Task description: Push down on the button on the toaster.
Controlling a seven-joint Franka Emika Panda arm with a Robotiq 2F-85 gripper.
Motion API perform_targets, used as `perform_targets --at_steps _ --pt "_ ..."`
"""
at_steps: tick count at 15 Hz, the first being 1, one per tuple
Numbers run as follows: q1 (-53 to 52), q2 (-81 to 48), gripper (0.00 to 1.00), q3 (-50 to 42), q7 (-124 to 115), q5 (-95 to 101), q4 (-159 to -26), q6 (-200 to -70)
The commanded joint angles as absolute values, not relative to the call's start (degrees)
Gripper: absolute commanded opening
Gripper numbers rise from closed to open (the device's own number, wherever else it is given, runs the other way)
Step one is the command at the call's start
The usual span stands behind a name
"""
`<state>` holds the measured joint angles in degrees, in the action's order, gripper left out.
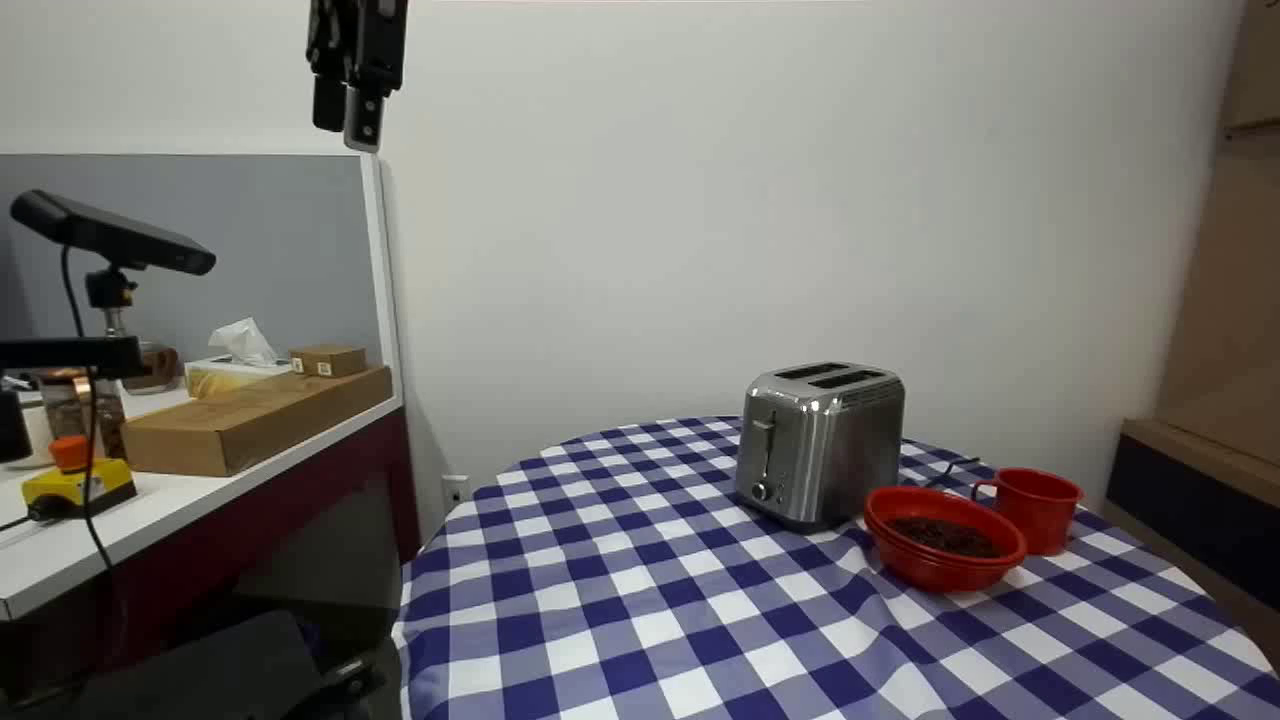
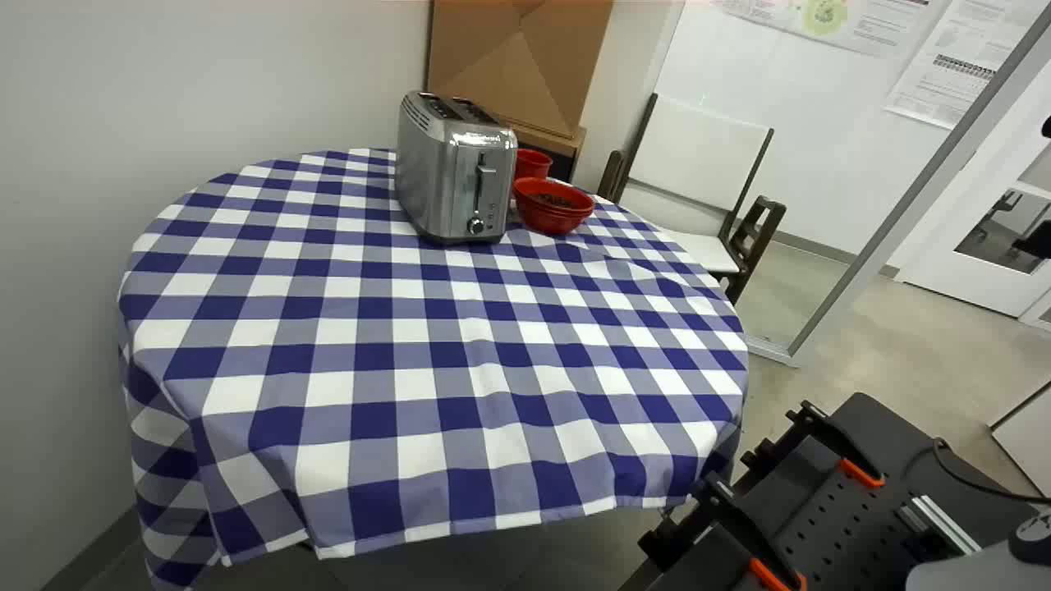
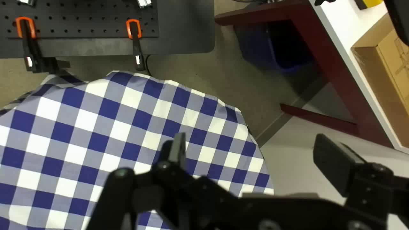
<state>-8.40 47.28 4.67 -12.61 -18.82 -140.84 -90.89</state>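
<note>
The shiny silver toaster stands upright on the checkered table and shows in both exterior views [image 1: 830,450] [image 2: 439,168]. Its lever button sits high in the slot on its front face, seen in both exterior views [image 1: 764,425] [image 2: 487,171]. A round knob [image 1: 762,491] is below the lever. My gripper [image 1: 348,115] hangs high in the air at the upper left of an exterior view, well apart from the toaster. In the wrist view my gripper [image 3: 252,153] has its fingers wide apart with nothing between them. The toaster is out of the wrist view.
Stacked red bowls [image 1: 940,560] with dark contents stand beside the toaster, and a red mug [image 1: 1040,510] is behind them. The table [image 2: 443,353] has a blue and white checkered cloth. A side counter holds a cardboard box [image 1: 250,425] and a camera [image 1: 110,235].
</note>
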Motion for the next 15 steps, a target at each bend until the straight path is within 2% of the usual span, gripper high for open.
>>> perform_targets --at_steps 1,7,15 --pt "-6.50 47.32 1.00 5.90 -11.60 -19.66 -140.61 -90.39" --pt "-6.36 47.15 1.00 6.20 -11.41 -19.53 -140.69 -91.29" --pt "-1.58 37.59 1.00 11.34 -13.46 -14.22 -140.11 -120.14"
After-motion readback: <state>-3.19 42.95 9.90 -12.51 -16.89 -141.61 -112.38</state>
